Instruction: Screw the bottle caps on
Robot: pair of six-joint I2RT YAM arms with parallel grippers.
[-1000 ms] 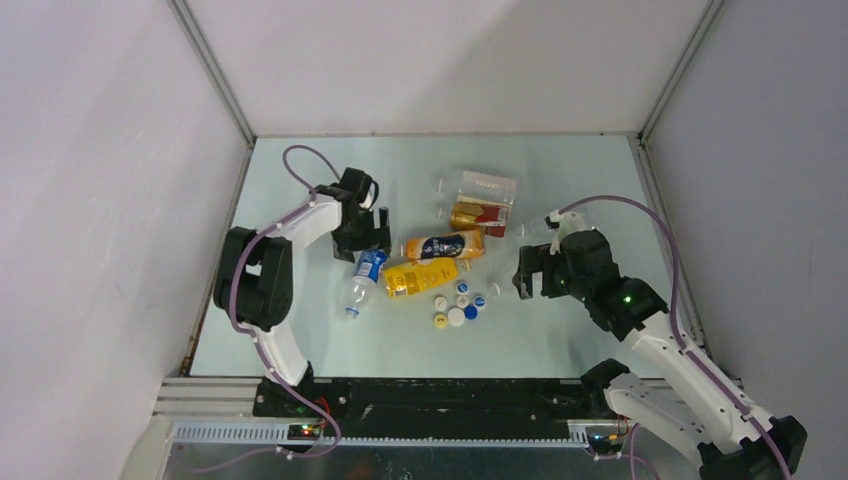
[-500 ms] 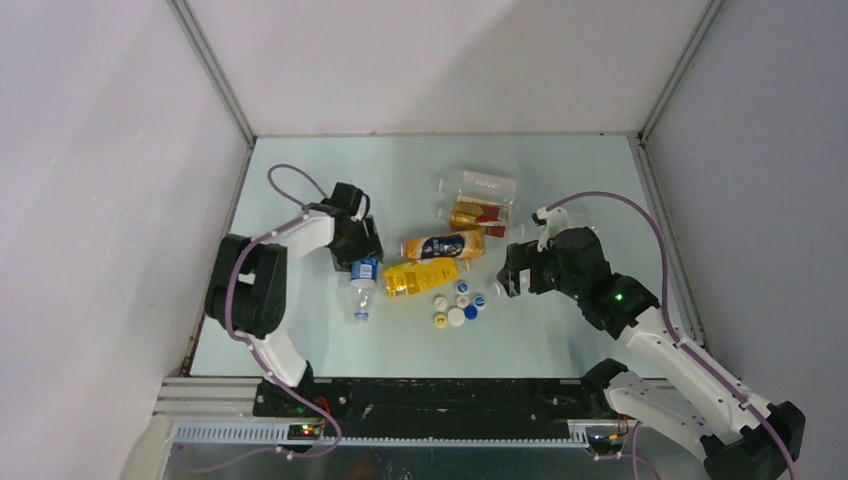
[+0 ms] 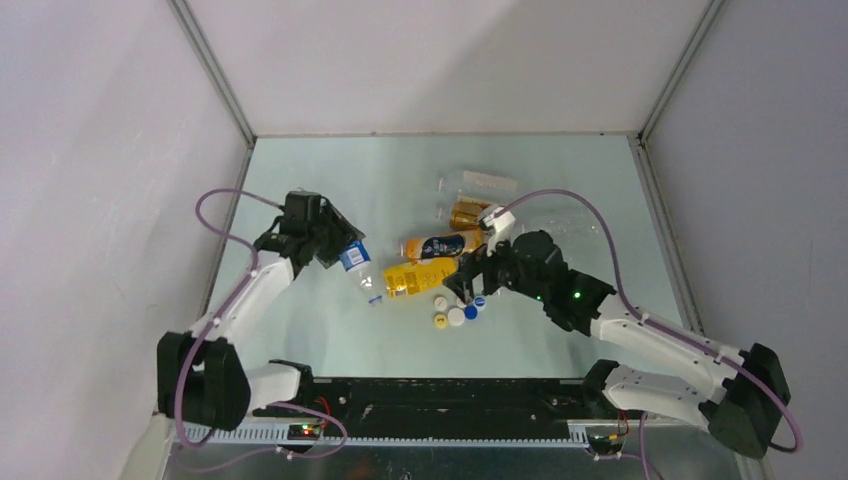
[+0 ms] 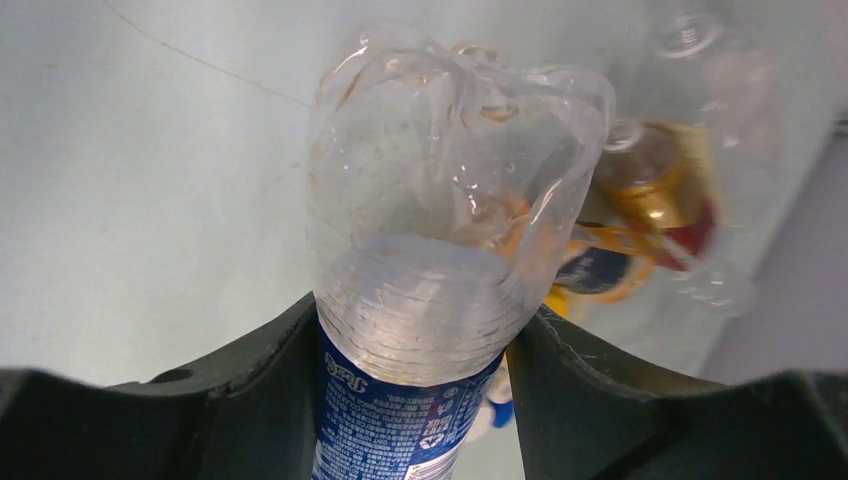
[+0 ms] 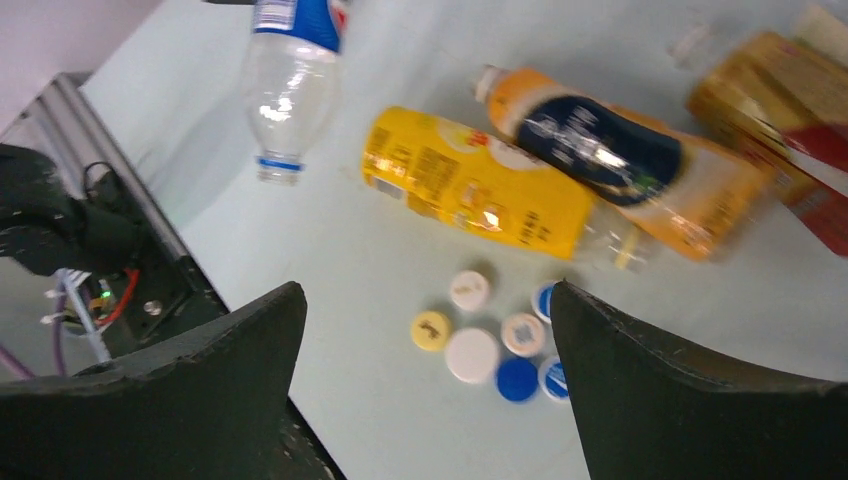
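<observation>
The clear bottle (image 3: 356, 264) has a blue label, a ribbed see-through body and a lobed base, with a blue ring at the neck. It sits left of the middle of the pale desk (image 3: 400, 170), tilted, neck toward the near edge. The left tool (image 3: 338, 250) pinches it at the label, both black fingers (image 4: 270, 360) pressed on its sides. The caps (image 5: 490, 335), small round plastic discs in white, blue and yellow, lie clustered on the desk just near of the yellow bottle (image 5: 480, 185). This lies on its side beside an orange bottle (image 5: 610, 150) with a dark label. The right tool (image 5: 425, 300) hangs over the caps, fingers spread wide, holding nothing.
</observation>
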